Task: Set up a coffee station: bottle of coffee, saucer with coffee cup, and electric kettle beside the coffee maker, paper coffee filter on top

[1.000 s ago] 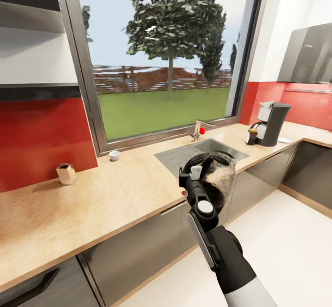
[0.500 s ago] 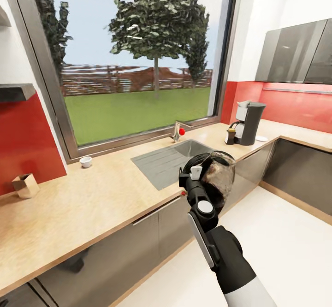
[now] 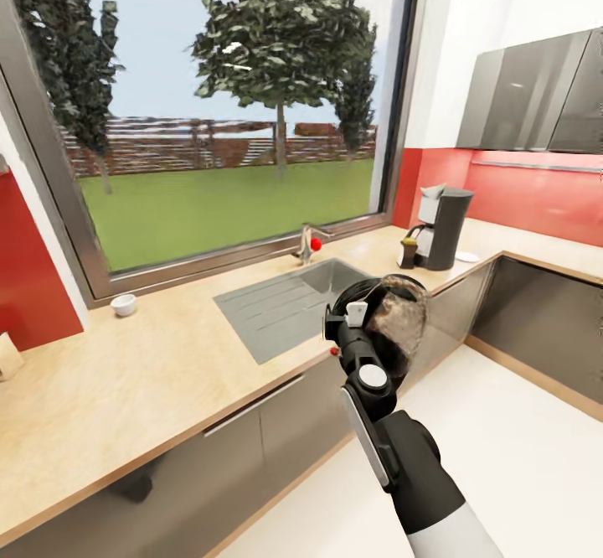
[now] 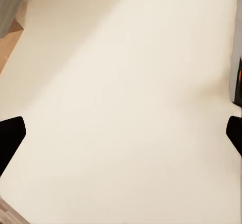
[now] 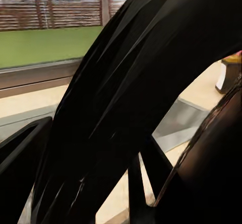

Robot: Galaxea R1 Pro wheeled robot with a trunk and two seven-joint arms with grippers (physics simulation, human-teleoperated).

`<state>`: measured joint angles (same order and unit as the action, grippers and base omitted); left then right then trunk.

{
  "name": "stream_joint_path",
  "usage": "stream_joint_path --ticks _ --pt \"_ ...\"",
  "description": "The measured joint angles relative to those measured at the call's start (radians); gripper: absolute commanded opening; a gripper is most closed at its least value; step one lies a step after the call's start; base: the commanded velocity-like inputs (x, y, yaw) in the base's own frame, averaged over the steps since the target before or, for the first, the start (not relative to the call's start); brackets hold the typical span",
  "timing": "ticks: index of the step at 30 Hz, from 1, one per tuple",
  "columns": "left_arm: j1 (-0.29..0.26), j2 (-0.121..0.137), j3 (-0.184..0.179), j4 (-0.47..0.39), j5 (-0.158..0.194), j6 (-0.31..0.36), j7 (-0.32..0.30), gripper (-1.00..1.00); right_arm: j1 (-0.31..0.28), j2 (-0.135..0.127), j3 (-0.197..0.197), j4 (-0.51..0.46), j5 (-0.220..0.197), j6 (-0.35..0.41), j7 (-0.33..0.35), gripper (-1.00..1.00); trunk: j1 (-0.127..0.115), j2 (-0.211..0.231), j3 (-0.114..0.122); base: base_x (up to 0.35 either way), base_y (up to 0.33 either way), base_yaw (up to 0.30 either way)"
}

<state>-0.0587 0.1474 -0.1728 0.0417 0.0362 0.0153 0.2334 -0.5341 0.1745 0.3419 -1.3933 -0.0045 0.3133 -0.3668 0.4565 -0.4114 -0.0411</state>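
One claw, our right claw point(image 3: 362, 313), is clamped on the black handle of the glass kettle point(image 3: 398, 323), carried in the lower middle of the head frame, in front of the tabletop point(image 3: 167, 374) edge. At right of center the coffee maker point(image 3: 444, 227) stands on the tabletop with the coffee jar point(image 3: 409, 252) just beside it and the saucer point(image 3: 466, 256) near it. A white cup point(image 3: 123, 304) sits at left by the window. Our left claw point(image 4: 121, 138) has its fingertips apart over pale floor.
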Motion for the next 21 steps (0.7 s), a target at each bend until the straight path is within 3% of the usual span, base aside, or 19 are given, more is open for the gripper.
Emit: stream_joint_path --ticks 21 --pt "0.000 -0.006 0.000 0.000 -0.001 0.001 -0.001 1.00 0.000 0.000 0.001 0.001 0.000 -0.001 0.000 -1.00 0.000 0.000 -0.003 0.240 -0.230 -0.252"
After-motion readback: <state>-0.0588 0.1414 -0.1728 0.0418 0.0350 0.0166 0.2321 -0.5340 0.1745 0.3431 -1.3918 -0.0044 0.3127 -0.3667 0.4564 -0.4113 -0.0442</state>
